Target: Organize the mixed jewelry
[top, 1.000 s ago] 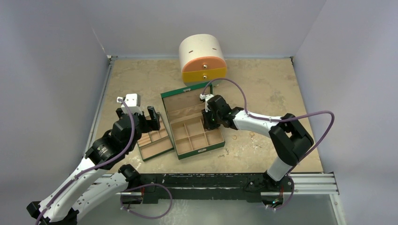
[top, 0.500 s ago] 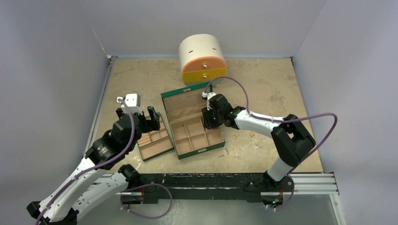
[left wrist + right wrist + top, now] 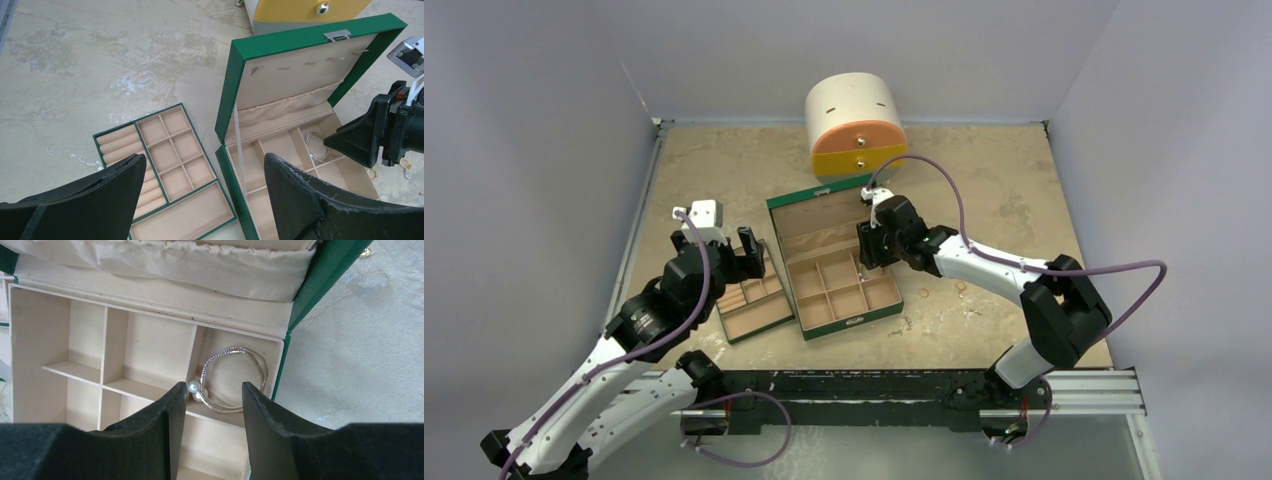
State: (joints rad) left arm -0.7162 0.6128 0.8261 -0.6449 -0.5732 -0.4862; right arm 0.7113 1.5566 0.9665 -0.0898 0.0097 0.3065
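The green box (image 3: pixel 852 322) lies open mid-table, its lid (image 3: pixel 300 75) tipped back. A thin silvery loop with two pearls (image 3: pixel 260 365) rests in the box's back right compartment, and shows in the left wrist view as the loop (image 3: pixel 306 140). My right gripper (image 3: pixel 213 386) hangs open just above that compartment, with nothing between its fingers. It also shows from above as the right gripper (image 3: pixel 867 250). Small gold rings (image 3: pixel 923 293) lie on the table right of the box. My left gripper (image 3: pixel 205 159) stands wide open and empty above the loose tray (image 3: pixel 135 114).
The round cream, orange and yellow drawer chest (image 3: pixel 856 125) stands behind the box, drawers shut. The tray (image 3: pixel 754 305) with ring rolls lies left of the box. More gold bits (image 3: pixel 405 165) lie on the table beyond the box's right side.
My right gripper's jaws have spread apart and its wrist has drawn slightly back toward the box's far right corner. The left arm has not moved.
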